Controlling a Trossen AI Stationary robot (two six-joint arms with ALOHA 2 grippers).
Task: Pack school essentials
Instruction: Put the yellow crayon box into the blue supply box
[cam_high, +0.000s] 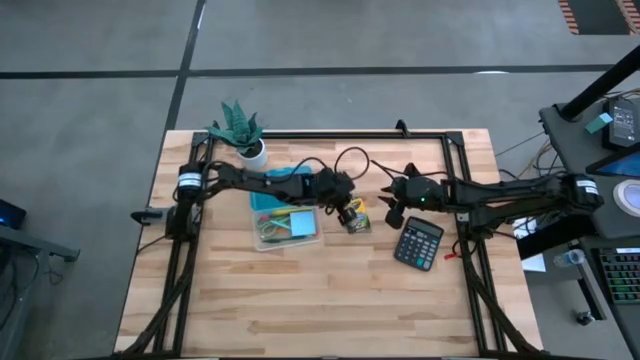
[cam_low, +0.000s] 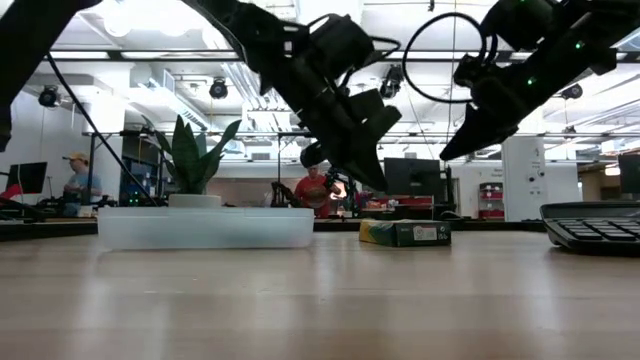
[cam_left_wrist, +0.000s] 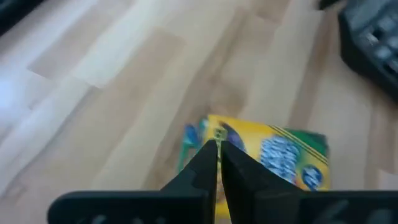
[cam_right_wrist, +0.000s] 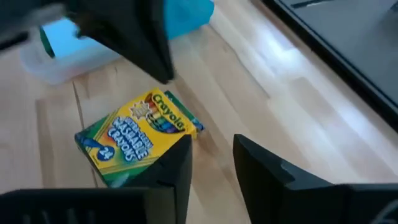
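The yellow-green crayon box (cam_high: 357, 222) lies flat on the table, between a clear tray (cam_high: 258, 238) and a calculator. The tray holds a square blue sticky pad (cam_high: 303, 224) and thin coloured pieces. My left gripper (cam_left_wrist: 219, 149) is shut and empty, hovering just above the crayon box (cam_left_wrist: 273, 155). The low view shows its tips (cam_low: 380, 183) clear of the box (cam_low: 405, 233). My right gripper (cam_right_wrist: 212, 155) is open, raised above the table (cam_low: 450, 153) beside the box (cam_right_wrist: 137, 137), on its right side.
A dark calculator (cam_high: 418, 243) lies right of the crayon box, under the right arm. A small potted plant (cam_high: 240, 130) stands at the far edge behind the tray. A blue thing (cam_high: 285, 177) lies under the left arm. Bare wood lies toward the near edge.
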